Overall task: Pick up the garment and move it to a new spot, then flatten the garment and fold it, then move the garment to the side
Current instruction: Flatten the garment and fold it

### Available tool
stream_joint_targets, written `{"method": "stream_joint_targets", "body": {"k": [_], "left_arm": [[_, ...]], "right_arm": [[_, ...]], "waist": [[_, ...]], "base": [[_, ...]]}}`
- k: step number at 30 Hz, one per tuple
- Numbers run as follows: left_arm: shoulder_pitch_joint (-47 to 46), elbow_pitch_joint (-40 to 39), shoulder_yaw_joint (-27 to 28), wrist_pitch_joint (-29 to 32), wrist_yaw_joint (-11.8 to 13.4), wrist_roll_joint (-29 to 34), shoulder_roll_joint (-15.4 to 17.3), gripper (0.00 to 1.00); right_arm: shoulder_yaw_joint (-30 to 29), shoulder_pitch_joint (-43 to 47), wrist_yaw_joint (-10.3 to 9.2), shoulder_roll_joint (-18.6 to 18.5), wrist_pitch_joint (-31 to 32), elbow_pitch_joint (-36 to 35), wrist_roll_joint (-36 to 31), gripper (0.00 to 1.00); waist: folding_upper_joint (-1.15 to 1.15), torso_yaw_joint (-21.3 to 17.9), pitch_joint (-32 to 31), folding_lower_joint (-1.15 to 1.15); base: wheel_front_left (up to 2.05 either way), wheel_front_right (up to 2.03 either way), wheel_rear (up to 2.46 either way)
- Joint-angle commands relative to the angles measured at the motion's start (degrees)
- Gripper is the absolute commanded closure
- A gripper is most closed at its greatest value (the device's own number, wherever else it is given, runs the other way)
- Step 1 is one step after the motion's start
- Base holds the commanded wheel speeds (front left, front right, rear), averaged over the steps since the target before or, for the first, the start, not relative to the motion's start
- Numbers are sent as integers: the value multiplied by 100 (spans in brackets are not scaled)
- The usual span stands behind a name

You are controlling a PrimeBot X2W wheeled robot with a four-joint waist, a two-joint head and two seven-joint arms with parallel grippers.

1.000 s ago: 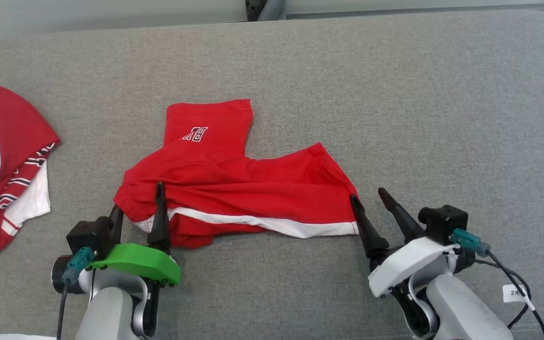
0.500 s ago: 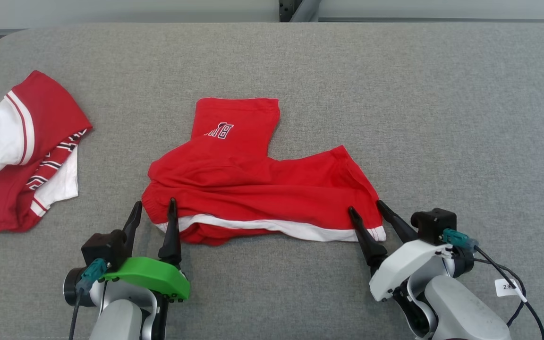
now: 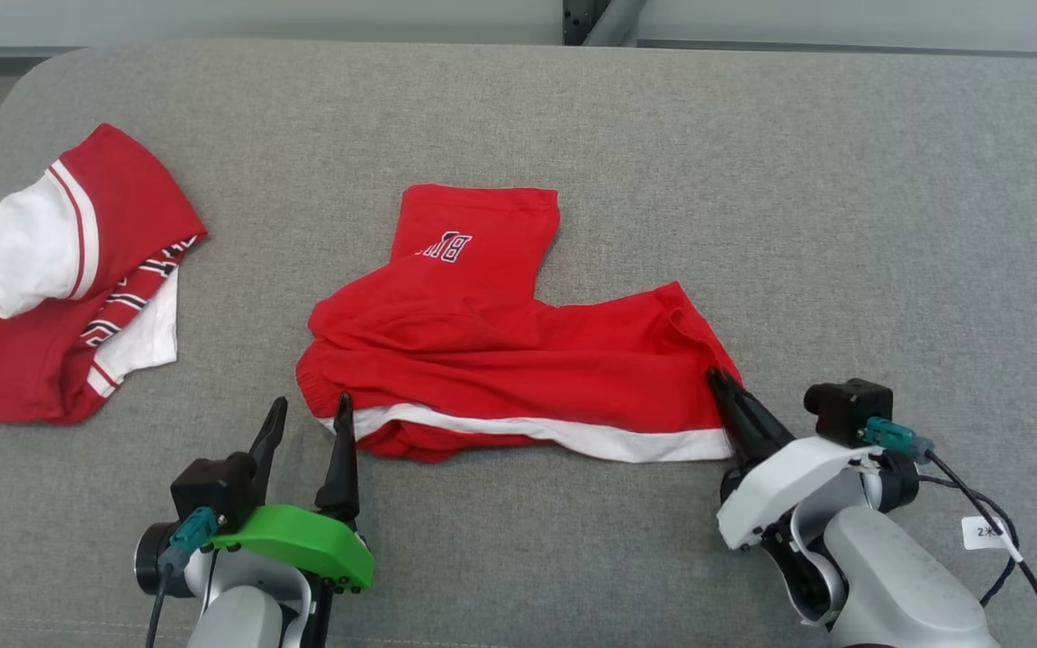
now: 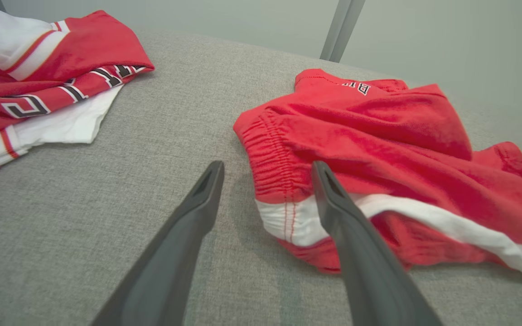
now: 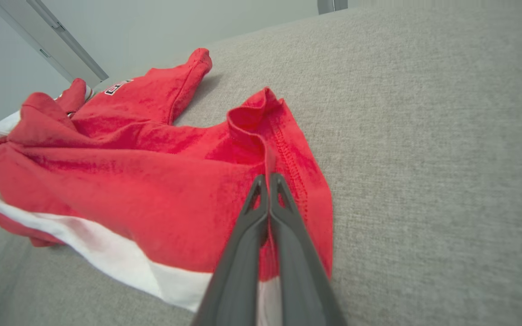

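The garment is a pair of red shorts with a white band, lying rumpled in the middle of the grey cushion. My right gripper is shut on the garment's right hem; the right wrist view shows a ridge of red cloth pinched between the fingertips of my right gripper. My left gripper stands open at the gathered waistband corner. In the left wrist view my left gripper has one finger on bare cushion and the other over the edge of the garment.
A second red and white garment lies crumpled at the far left, also in the left wrist view. The grey cushion stretches wide to the right and back. A metal post stands behind its far edge.
The right gripper has closed on the garment's right hem. The left gripper has drawn back from over the waistband to its edge. The head camera has shifted, sliding the scene rightward.
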Motion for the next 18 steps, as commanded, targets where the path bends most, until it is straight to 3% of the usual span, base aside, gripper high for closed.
{"method": "stream_joint_targets", "body": {"k": [1, 8, 16, 17, 18], "left_arm": [[58, -18, -7, 0, 36, 6, 22, 0], [40, -81, -152, 0, -27, 9, 22, 0], [55, -72, -343, 0, -64, 59, 22, 0], [64, -75, -349, -1, -58, 56, 22, 0], [78, -77, -350, 0, -55, 61, 22, 0]], "right_arm": [[-31, -61, -7, -45, 5, -24, 27, 100], [-482, -241, -8, -133, 5, -8, 182, 100], [-866, -473, -8, -147, 5, 481, 93, 100], [-929, -493, -8, -128, 5, 537, 55, 62], [-1042, -523, -8, -123, 5, 552, 5, 0]], "waist": [[0, 16, -2, 0], [0, 156, 4, 0], [0, 325, -50, 0], [0, 335, -61, 0], [0, 342, -79, 0]], "base": [[0, 0, 0], [0, 0, 0], [0, 0, 0], [0, 0, 0], [0, 0, 0]]}}
